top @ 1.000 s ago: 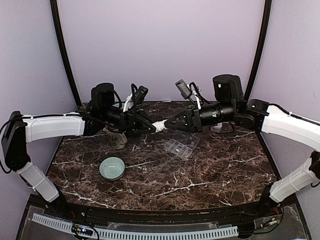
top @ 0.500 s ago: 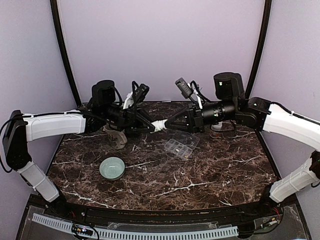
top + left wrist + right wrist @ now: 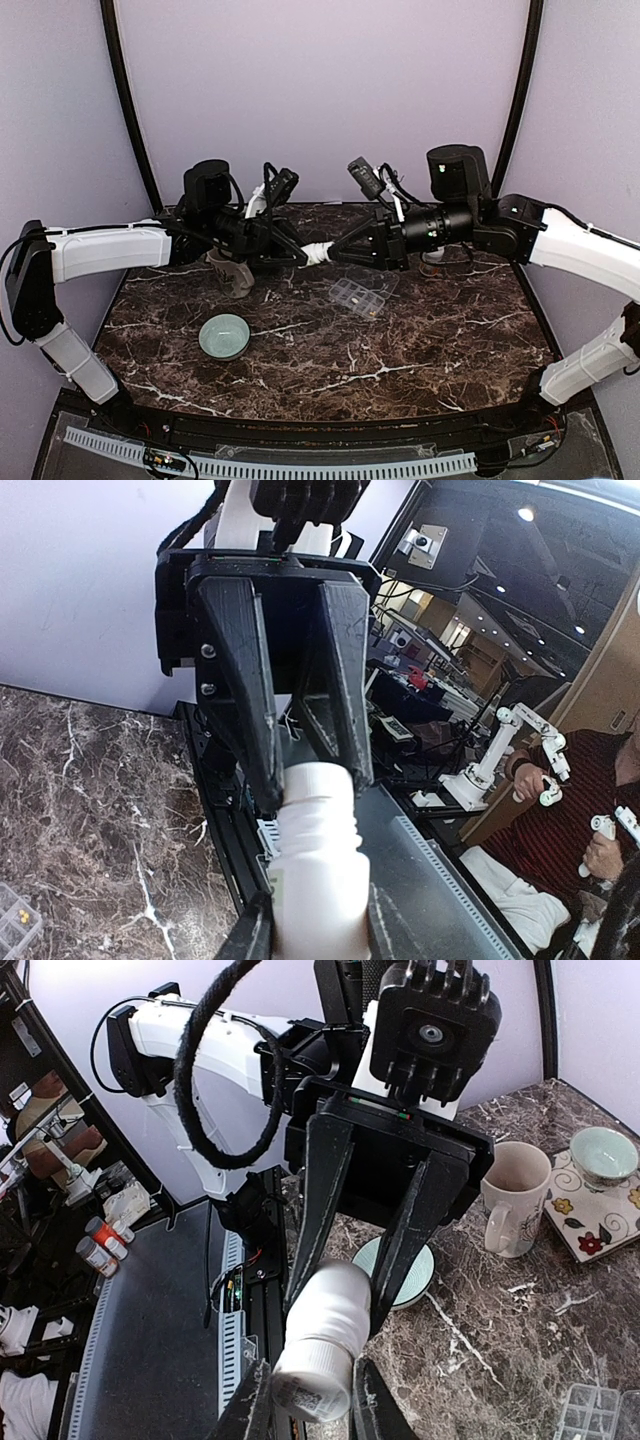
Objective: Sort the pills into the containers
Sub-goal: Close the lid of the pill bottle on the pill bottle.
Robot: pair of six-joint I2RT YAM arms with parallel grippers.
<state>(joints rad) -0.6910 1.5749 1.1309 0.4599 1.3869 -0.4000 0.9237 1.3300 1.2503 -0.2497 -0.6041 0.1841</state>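
Both sets of jaws are clamped on one white pill bottle [image 3: 318, 252]. The left jaws grip its body and the right jaws its capped end, and they hold it roughly level in the air above the worktop [image 3: 400, 360].

Nearest on the dark marble stands a pale green bowl [image 3: 224, 336], left of centre. Further in and right of centre lies the clear pill organiser [image 3: 358, 296], flat on the worktop, below the bottle and a little to its right. It is well apart from the bowl and neither arm touches it.

Beyond, under the left arm, stands a beige mug [image 3: 515, 1198]. Just beside it is a flowered tile [image 3: 590, 1220] carrying a second small green bowl [image 3: 603, 1155].
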